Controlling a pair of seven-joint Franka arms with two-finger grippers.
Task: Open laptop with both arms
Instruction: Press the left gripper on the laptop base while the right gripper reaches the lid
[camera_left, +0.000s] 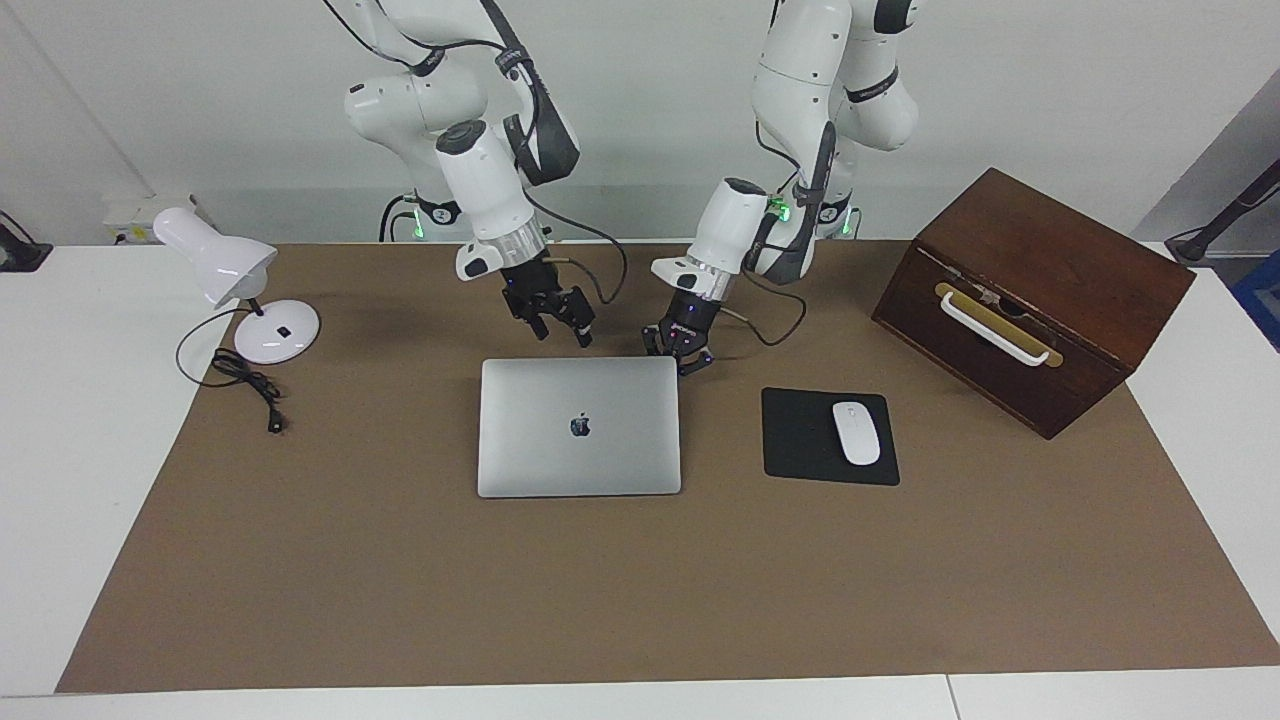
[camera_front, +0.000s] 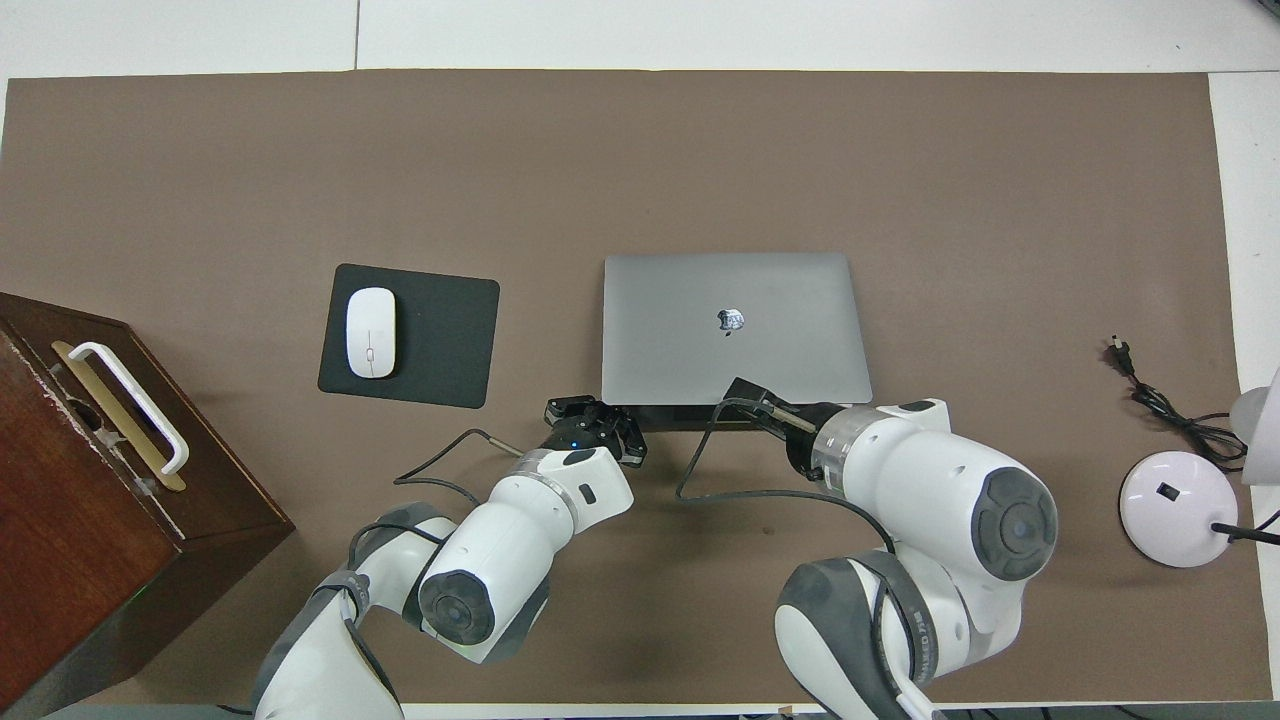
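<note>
White desk (camera_left: 70, 420) with a big brown mat (camera_left: 400, 580) covering most of it; everything sits on that mat. Partly open silver laptop (camera_left: 579, 426) sits around the middle, a bit toward the robots' edge; black mouse pad (camera_left: 829, 437) just beside it, toward the left arm's end, white mouse (camera_left: 856, 432) on the pad; dark wooden box (camera_left: 1030, 295) with a white handle near the corner at that same end by the robots' edge; white desk lamp (camera_left: 250, 295) with its black cord (camera_left: 245, 385) trailing, at the right arm's end near the robots' edge.

Two high, opposed table (camera_left: 640, 600) views.
</note>
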